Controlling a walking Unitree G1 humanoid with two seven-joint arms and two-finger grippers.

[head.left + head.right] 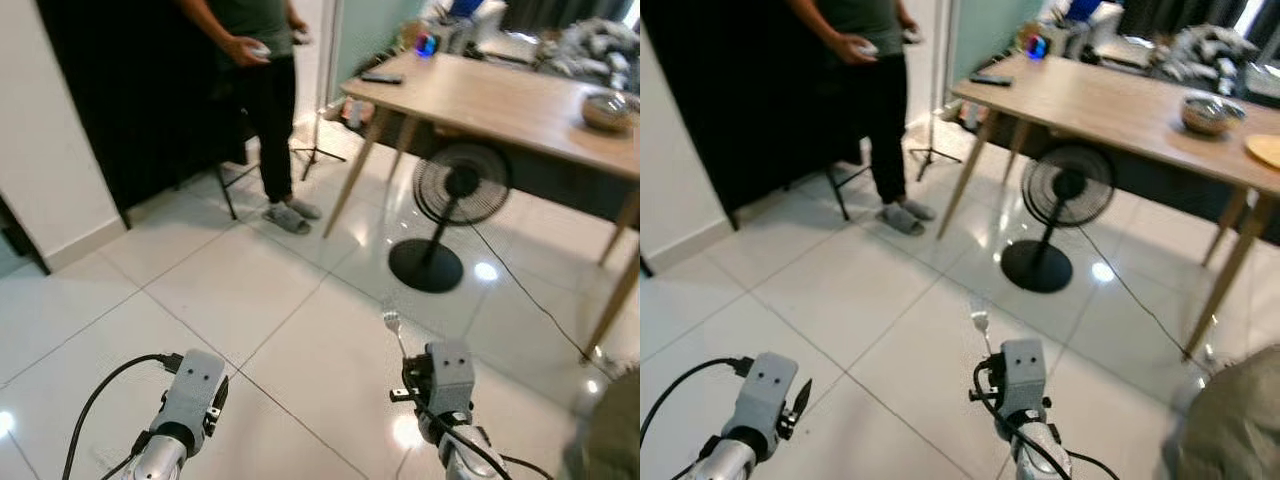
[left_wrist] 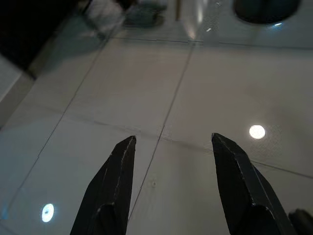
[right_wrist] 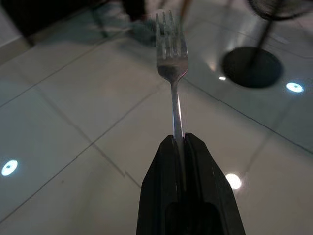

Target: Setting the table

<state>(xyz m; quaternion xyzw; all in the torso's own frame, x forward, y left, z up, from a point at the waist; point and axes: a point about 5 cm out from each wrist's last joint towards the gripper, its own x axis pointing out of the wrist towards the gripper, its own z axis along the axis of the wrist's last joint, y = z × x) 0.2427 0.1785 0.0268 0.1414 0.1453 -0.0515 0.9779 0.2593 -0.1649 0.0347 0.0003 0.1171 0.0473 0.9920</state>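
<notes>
White glossy floor tiles, wooden table (image 1: 1110, 100) ahead and to the right, well apart. Right gripper (image 3: 179, 147) is clamped on a fork (image 3: 172, 63) — handle pinched, tines pointing forward along the fingers, roughly tableward. Left gripper (image 2: 171, 147) spread wide, empty — right arm nearer the table.

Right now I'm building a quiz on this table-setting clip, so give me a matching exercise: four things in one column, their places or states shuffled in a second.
Things:
1. fork
2. left gripper
3. metal bowl
4. floor fan

Places or states:
A. on the wooden table
B. open, holding nothing, above the floor tiles
C. standing on the floor beside the table
D. clamped in the right gripper, tines pointing away

Pairs: 1-D, 2-B, 3-A, 4-C
</notes>
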